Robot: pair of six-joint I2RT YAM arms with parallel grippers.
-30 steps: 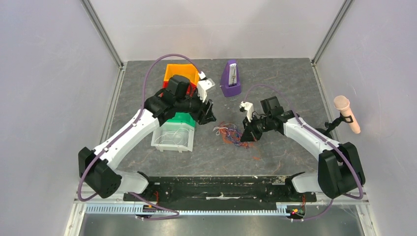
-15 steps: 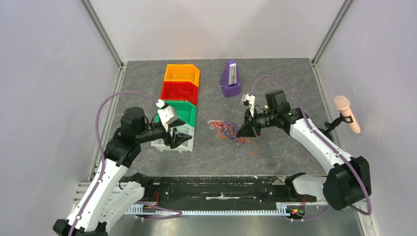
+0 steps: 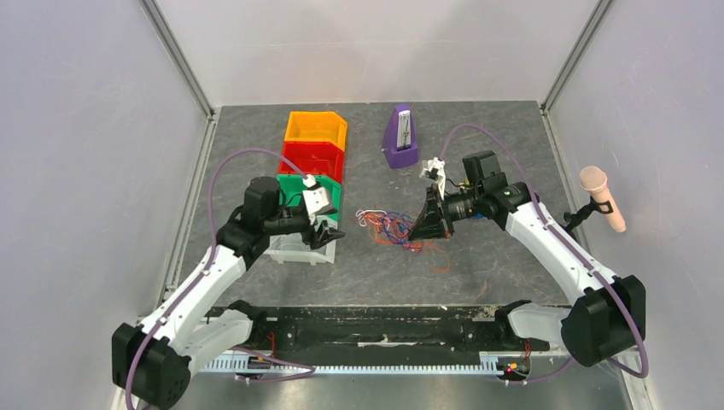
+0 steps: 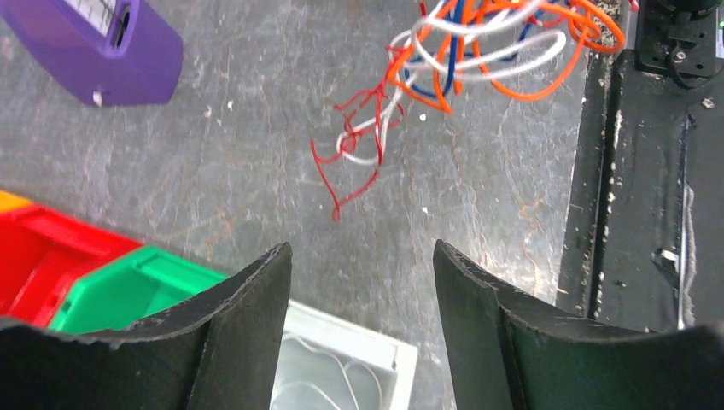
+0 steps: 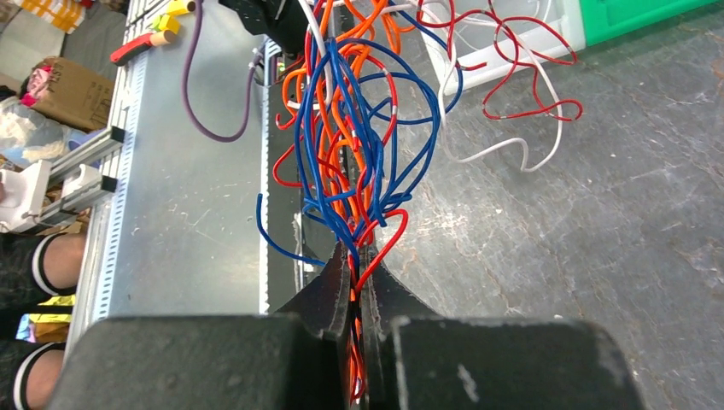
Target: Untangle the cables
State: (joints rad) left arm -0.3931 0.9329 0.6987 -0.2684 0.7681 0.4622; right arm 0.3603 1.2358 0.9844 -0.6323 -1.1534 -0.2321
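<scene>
Under your left gripper [image 3: 329, 235] sits a white bin [image 3: 294, 250], its near corner just below the jaws. Touching it on the far side is a green bin [image 4: 128, 286], then a red bin [image 3: 312, 158], then an orange bin [image 3: 316, 126], the farthest from that gripper. A purple metronome [image 3: 401, 137] stands upright beyond your right gripper [image 3: 424, 229], well apart from it. A pink-headed microphone [image 3: 602, 198] stands out to that gripper's right, by the edge of the grey table [image 3: 478, 265].

right end effector [image 5: 356, 266] pinching cables [image 5: 363, 145]
</scene>
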